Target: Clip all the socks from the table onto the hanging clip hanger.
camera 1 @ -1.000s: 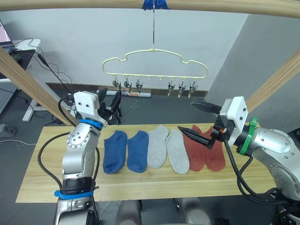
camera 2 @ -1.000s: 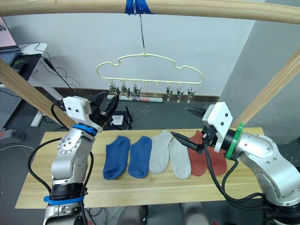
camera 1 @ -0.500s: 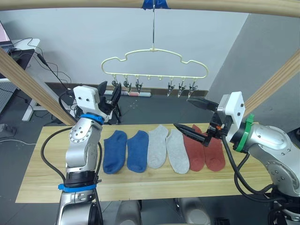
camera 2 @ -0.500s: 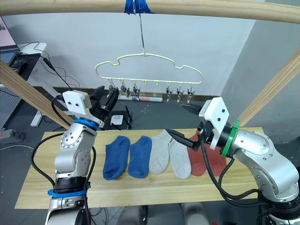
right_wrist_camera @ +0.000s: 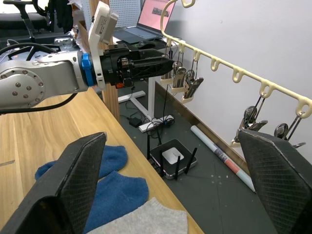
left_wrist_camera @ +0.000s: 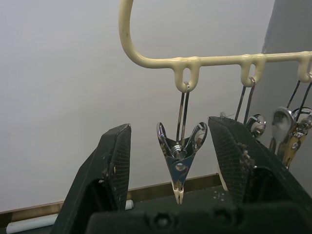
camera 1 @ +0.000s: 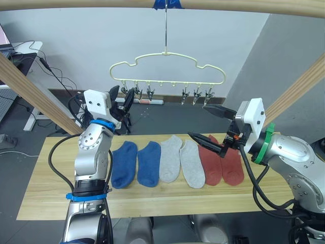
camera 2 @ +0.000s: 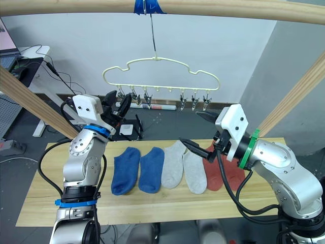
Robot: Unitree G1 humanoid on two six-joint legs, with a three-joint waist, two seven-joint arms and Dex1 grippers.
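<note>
Six socks lie in a row on the table: two blue, two light grey and two brick red. The pale yellow clip hanger hangs above and behind them from a hook. My left gripper is raised to the hanger's left end and is open. In the left wrist view the end clip hangs between its fingers, untouched. My right gripper is wide open and empty. It hovers above the red socks and the right grey sock.
A thick wooden pole frame surrounds the scene: a top bar carrying the hook under blue tape, and slanted poles at left and right. A router and cables lie on the floor behind the table.
My left gripper has risen and moved toward the hanger until its open fingers straddle the end clip. My right gripper has drifted slightly left and stays open. The socks have not moved.
</note>
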